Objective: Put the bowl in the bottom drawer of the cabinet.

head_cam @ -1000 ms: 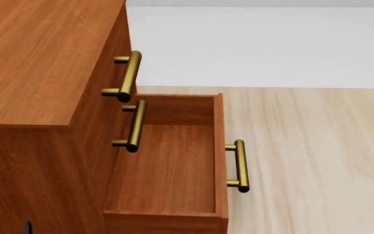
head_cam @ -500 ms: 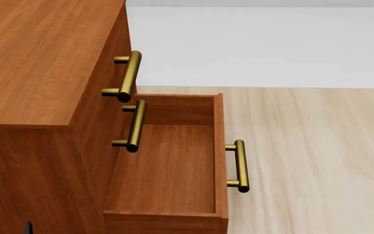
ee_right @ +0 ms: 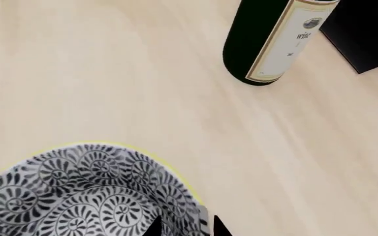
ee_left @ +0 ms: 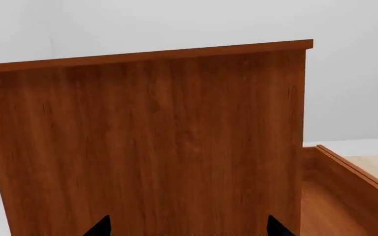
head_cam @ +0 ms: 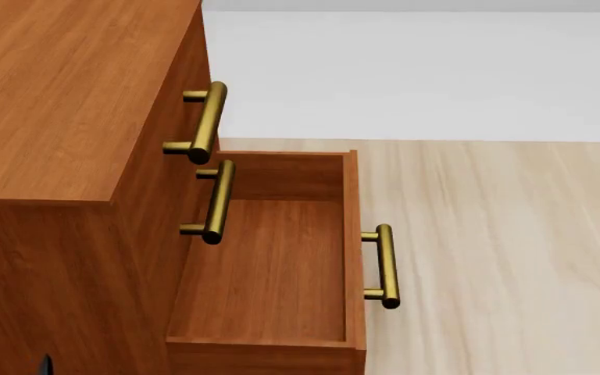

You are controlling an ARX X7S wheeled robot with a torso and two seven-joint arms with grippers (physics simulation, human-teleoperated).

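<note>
Nothing differs in the head view from half a second or a second ago: the cabinet (head_cam: 66, 101) fills the left, its two upper drawers shut behind brass bar handles (head_cam: 208, 121), and the bottom drawer (head_cam: 269, 273) stands pulled out to the right, its plain wooden floor bare, its own handle (head_cam: 384, 266) facing the pale wood floor (head_cam: 508, 258).

The left wrist view faces the cabinet's side panel; the left gripper (ee_left: 187, 231) shows only two dark tips set wide apart with nothing between them.

In the right wrist view the right gripper (ee_right: 183, 227) is clamped on the rim of the bowl (ee_right: 77, 196), its two dark tips nearly together. A dark green wine bottle (ee_right: 271, 42) stands well apart, beside a black base (ee_right: 366, 29).
</note>
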